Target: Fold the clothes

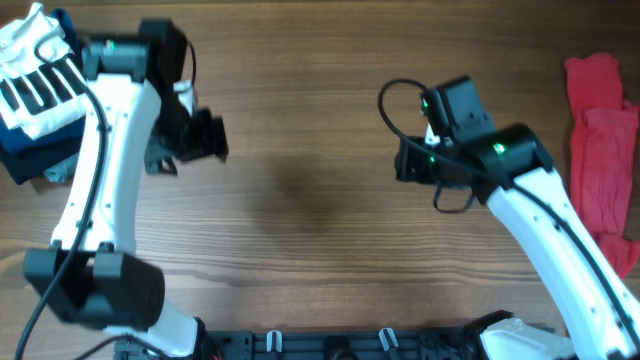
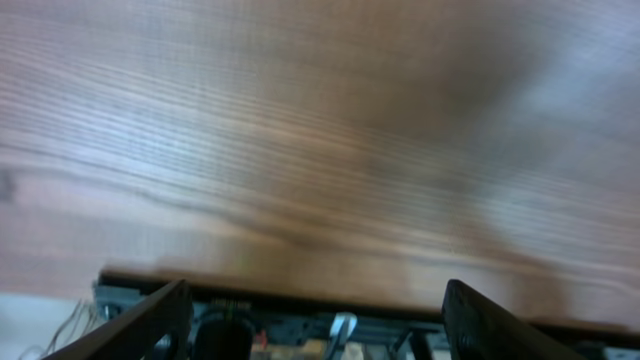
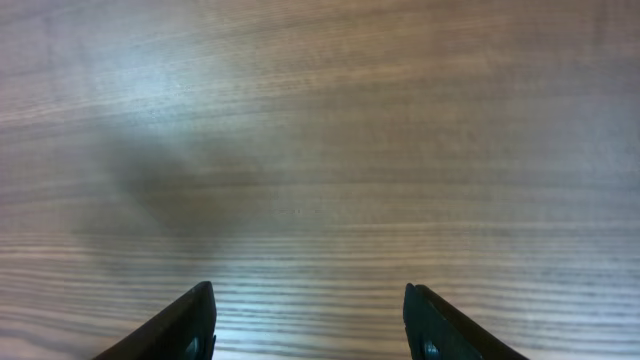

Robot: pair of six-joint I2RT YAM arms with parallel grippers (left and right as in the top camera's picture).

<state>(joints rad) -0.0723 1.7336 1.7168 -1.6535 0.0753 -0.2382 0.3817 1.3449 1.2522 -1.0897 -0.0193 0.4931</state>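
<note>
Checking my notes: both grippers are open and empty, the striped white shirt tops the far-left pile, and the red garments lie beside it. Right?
No. The red garments lie at the right edge of the table, far from that pile, per the overhead view. The striped white shirt tops the far-left pile, and the left gripper and right gripper are open and empty.

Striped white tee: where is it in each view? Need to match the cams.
Overhead: the white striped T-shirt is in the top-left corner, lying on a dark blue garment.
Left wrist: not in it.
Right wrist: not in it.
Shared landmark: the wood-grain table, visible in all three.
</note>
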